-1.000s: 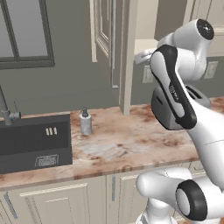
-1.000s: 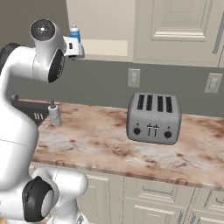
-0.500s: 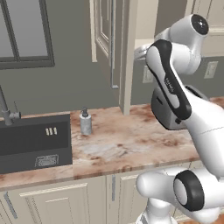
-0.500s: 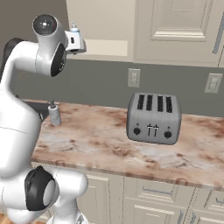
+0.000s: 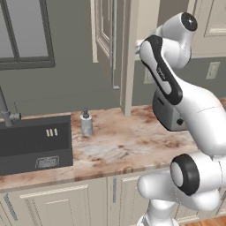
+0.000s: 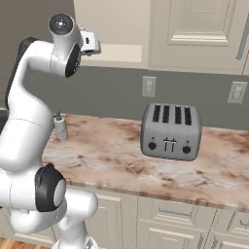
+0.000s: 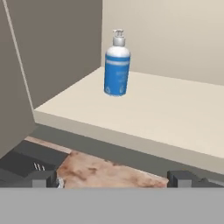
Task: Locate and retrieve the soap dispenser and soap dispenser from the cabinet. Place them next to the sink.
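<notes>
Blue soap dispenser (image 7: 117, 65) stands upright on the cabinet shelf (image 7: 175, 113), toward its left rear, clear of both walls. Gripper (image 7: 113, 178) hangs in front of and just above the shelf edge, fingers spread wide, nothing between them.

Handling, judged: small rigid plastic bottle, likely light, smooth sides that could slip. Tall for its base, so a nudge from 1 finger may tip it. Best hold looks like the round body across the label band, below the shoulder; the thin white pump neck is a poor hold.

Count: 2 soap dispensers. 1 blue in the cabinet; 1 grey soap dispenser (image 5: 86, 123) on the counter (image 5: 132, 145), upright, just beside the sink (image 5: 35, 145). 1 toaster (image 6: 171, 131), well apart.
</notes>
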You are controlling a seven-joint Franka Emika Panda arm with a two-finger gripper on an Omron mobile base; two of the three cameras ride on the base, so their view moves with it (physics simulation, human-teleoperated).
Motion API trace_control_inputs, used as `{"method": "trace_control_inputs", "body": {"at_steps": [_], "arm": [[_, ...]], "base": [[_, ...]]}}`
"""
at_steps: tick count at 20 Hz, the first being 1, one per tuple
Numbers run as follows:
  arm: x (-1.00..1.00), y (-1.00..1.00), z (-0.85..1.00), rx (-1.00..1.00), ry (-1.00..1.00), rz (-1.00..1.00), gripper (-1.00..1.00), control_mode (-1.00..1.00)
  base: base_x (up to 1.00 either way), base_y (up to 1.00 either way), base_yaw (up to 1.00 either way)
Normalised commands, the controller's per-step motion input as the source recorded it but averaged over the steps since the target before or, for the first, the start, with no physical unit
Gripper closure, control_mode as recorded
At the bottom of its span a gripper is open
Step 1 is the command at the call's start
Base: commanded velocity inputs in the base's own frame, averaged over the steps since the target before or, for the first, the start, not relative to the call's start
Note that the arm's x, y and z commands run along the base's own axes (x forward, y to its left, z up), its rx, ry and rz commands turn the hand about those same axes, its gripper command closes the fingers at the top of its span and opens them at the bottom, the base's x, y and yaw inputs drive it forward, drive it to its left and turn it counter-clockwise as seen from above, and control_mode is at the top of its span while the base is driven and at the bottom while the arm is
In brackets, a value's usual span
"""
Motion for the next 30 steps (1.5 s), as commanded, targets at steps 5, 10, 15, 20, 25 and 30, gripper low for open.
{"method": "trace_control_inputs", "body": {"at_steps": [5, 10, 15, 20, 25, 30], "arm": [[0.56, 0.04, 0.08, 0.00, 0.01, 0.03, -1.00, -1.00], [0.49, 0.08, 0.03, -0.01, 0.01, 0.05, -1.00, -1.00], [0.31, 0.25, 0.00, -0.01, 0.01, 0.02, -1.00, -1.00], [0.31, 0.27, 0.00, 0.00, 0.00, 0.02, -1.00, -1.00], [0.47, 0.12, 0.00, -0.01, 0.02, 0.00, -1.00, -1.00], [0.47, 0.04, 0.00, -0.02, 0.03, 0.00, -1.00, -1.00]], "base": [[0.00, 0.00, 0.00], [0.00, 0.00, 0.00], [0.00, 0.00, 0.00], [0.00, 0.00, 0.00], [0.00, 0.00, 0.00], [0.00, 0.00, 0.00]]}}
